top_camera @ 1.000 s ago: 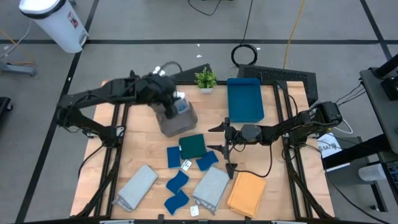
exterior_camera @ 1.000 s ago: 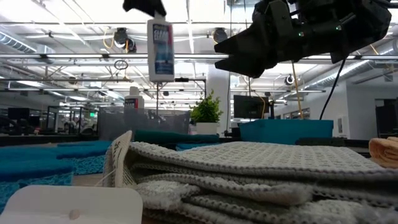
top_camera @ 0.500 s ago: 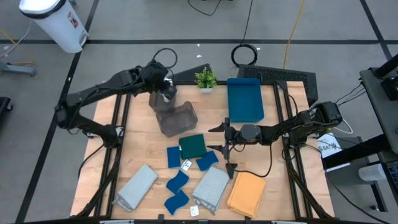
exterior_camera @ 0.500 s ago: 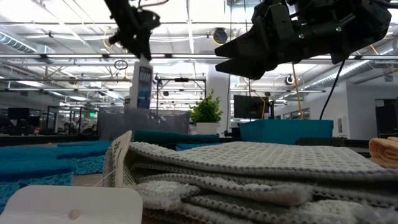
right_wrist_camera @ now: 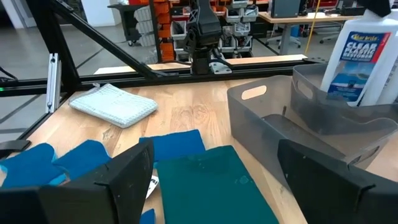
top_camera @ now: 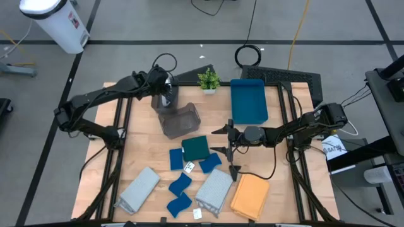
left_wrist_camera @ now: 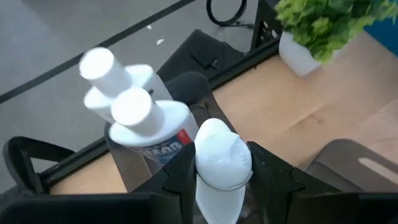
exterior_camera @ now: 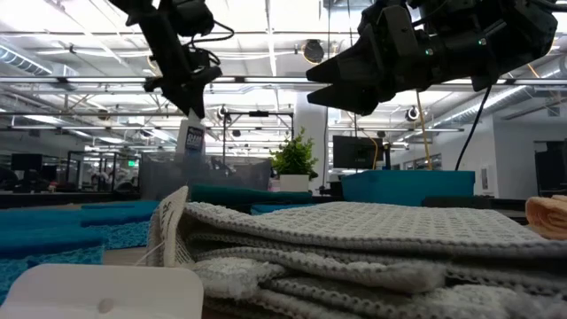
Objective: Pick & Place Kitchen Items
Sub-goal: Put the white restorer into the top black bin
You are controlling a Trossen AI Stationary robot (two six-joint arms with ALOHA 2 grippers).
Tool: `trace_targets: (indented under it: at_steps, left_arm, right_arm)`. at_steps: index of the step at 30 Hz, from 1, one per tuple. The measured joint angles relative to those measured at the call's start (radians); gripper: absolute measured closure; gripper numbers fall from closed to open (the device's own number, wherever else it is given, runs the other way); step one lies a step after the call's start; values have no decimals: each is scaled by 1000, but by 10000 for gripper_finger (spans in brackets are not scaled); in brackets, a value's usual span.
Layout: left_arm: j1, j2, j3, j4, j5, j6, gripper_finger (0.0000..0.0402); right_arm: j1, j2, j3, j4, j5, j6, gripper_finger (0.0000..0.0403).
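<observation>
Your left gripper (left_wrist_camera: 219, 163) reaches down over the grey bin (top_camera: 178, 120) at the table's far left, fingers pinching a white bottle (left_wrist_camera: 217, 168) by its cap, inside the bin beside two more bottles (left_wrist_camera: 134, 115), your right gripper (top_camera: 228, 149) hovering mid-table, fingers spread, just right of the dark green cloth (top_camera: 196, 148).

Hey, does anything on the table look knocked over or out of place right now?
One grey bin stands upright near the green cloth. A small white tag lies flat among the blue sponges.
</observation>
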Motion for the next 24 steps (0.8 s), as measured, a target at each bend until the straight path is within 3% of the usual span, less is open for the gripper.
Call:
trace_targets:
  at_steps: [17, 24]
  left_arm:
    - [31, -114, -170, 78, 7, -17, 288]
    - [35, -113, -187, 96, 1, -27, 288]
  right_arm:
    - [0, 0, 0, -14, 0, 1, 90]
    - [0, 0, 0, -14, 0, 1, 90]
